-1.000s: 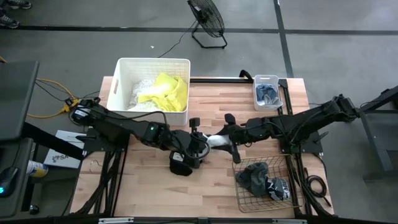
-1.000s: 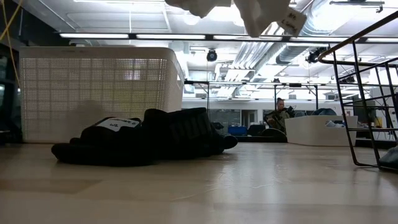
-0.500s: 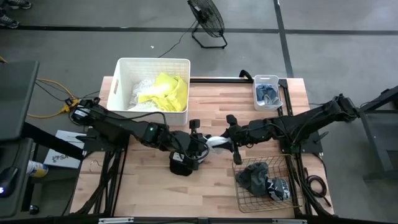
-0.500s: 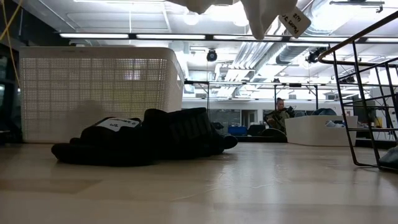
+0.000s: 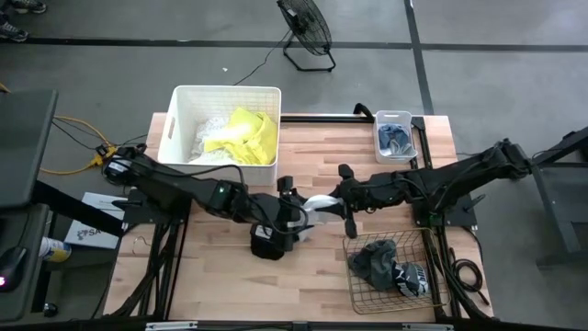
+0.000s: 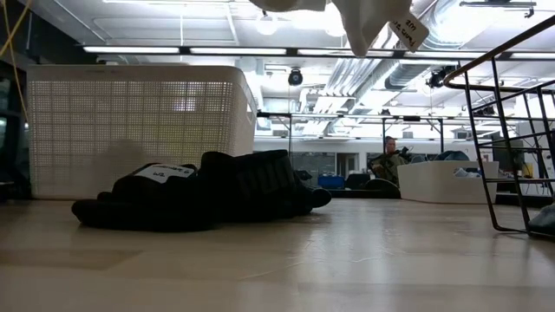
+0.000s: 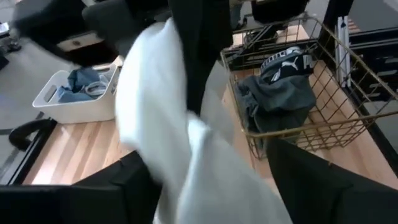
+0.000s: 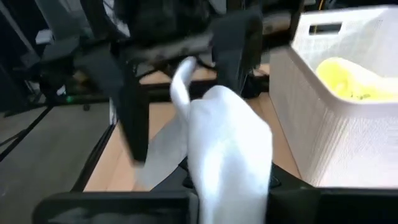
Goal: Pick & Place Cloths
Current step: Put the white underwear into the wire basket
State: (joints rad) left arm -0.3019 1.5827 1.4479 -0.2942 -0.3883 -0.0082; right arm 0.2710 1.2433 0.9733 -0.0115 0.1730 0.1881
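Midair, white cloth (image 5: 319, 204) in right pincer (image 5: 344, 203) (clamped)

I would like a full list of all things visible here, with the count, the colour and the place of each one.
white cloth: one, white, in the air between both grippers
black cloth: one, black, on the table under the left arm
yellow cloth: one, neon yellow, inside the white tub
grey and black cloths: a few, in the wire basket
small bin: one, white, blue-grey items inside, far right of the table
fan: one, black, on the floor
left gripper: open, at the white cloth
right gripper: shut on the white cloth
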